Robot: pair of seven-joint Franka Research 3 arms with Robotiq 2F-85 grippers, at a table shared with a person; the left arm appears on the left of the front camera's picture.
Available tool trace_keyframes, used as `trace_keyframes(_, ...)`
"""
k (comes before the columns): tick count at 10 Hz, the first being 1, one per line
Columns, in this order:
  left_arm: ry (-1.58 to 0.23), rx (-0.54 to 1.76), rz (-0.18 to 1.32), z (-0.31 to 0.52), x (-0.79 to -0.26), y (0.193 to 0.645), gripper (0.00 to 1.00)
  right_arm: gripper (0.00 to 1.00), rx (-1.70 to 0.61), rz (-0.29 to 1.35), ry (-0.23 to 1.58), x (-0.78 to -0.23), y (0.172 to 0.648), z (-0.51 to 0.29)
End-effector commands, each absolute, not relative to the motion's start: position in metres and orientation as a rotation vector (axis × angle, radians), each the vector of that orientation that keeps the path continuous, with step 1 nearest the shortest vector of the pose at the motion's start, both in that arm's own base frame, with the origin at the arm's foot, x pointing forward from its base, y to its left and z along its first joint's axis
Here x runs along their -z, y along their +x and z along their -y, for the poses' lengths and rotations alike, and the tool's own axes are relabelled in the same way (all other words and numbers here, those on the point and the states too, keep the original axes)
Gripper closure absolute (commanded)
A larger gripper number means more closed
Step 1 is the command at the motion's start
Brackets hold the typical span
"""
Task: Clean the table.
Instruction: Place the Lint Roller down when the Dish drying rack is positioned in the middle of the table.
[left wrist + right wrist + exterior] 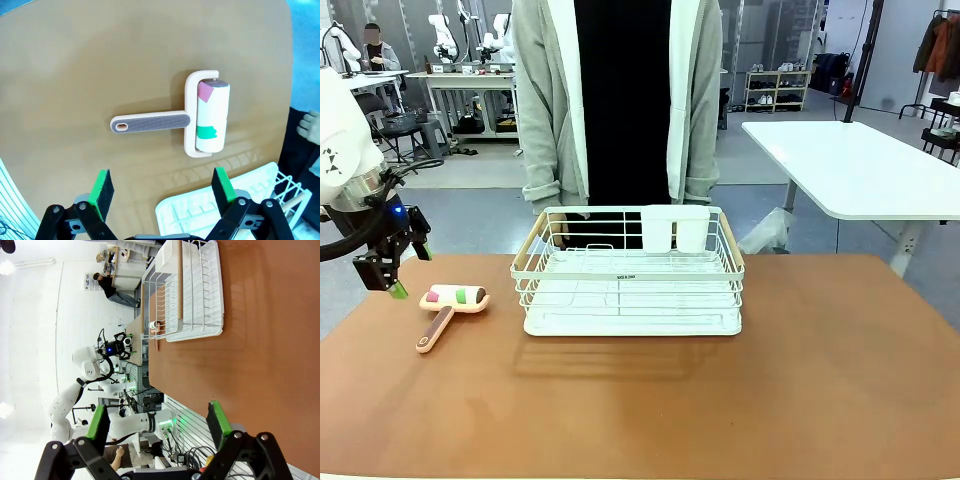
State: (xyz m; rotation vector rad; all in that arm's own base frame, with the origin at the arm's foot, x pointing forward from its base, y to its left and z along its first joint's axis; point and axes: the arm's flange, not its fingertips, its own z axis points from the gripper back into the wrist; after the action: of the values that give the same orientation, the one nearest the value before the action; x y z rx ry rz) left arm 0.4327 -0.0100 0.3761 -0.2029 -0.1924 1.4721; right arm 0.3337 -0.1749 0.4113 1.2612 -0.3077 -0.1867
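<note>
Hovering left gripper jaws apart above lint roller, right gripper spread over table

Small dark label on dish rack front rail, print too tiny to read (no other text).

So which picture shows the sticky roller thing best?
The left wrist view. It looks straight down on the lint roller, so you see the whole handle, the frame and the roll with its pink and green patches. The front view shows it small at the table's left. The right wrist view shows a tiny, sideways bit beside the dish rack.
</note>
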Motion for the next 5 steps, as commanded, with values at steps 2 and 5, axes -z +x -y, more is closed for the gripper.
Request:
trace_keyframes(2, -0.206, -1.466, 0.2, 0.0093, -0.3745, 0.4317, 0.0, 0.0, 0.188, 0.318, 1.273, -0.4134, 0.3326, 0.1731)
trace_keyframes(5, -0.206, -1.466, 0.2, 0.0093, -0.3745, 0.4317, 0.0, 0.0, 0.188, 0.318, 1.273, -0.4134, 0.3326, 0.1731)
